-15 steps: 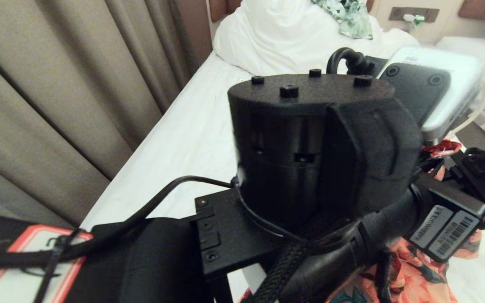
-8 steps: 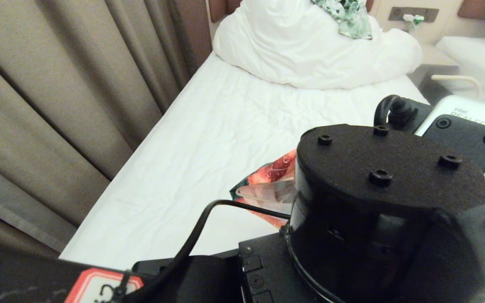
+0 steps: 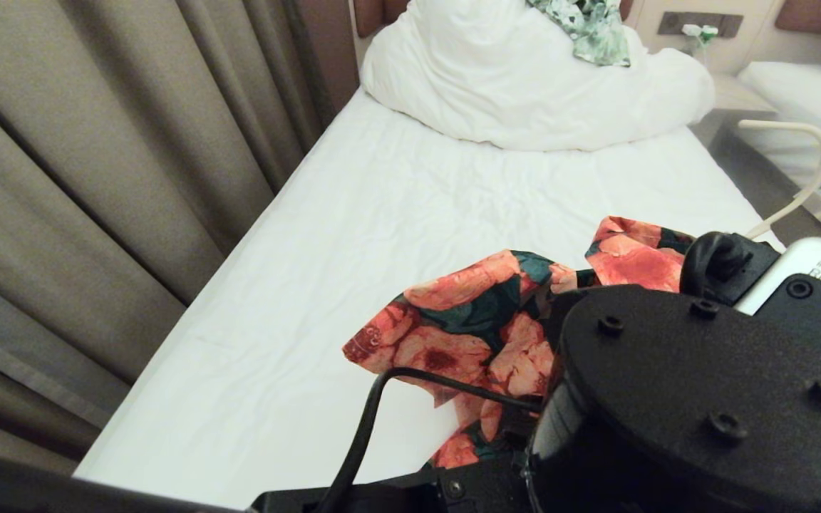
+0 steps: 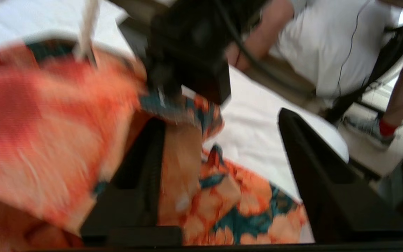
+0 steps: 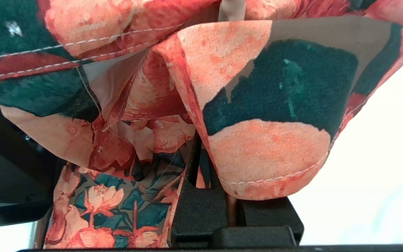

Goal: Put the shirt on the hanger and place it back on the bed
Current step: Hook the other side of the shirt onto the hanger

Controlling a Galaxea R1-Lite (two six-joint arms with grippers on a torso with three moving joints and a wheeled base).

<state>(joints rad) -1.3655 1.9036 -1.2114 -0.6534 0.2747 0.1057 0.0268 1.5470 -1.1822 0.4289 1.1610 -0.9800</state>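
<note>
The flowered shirt (image 3: 467, 328) is held up over the front of the bed by my right gripper, partly hidden behind my left wrist (image 3: 695, 399). The hanger's cream hook (image 3: 774, 124) sticks up at the right, beyond the shirt. My left gripper (image 4: 219, 117) hangs open over the shirt (image 4: 243, 206), with fabric brushing one finger (image 4: 142, 175). In that view my right gripper (image 4: 187, 70) is just ahead, with a cream hanger wire (image 4: 86, 31) beside it. My right gripper (image 5: 199, 168) is shut, with shirt fabric (image 5: 268, 105) pinched in it and draped over the fingers.
A bunched white duvet (image 3: 524, 78) with a green-and-white leaf garment (image 3: 589, 28) fills the bed's head. Brown curtains (image 3: 111, 164) run along the left side. A second white bed (image 3: 802, 85) stands at the right. A person's legs (image 4: 394, 105) show beyond the bed.
My left wrist has dropped low and to the right in the head view, uncovering the sheet. The shirt has come into view, held up over the bed in my right gripper, and the hanger hook now shows at the right.
</note>
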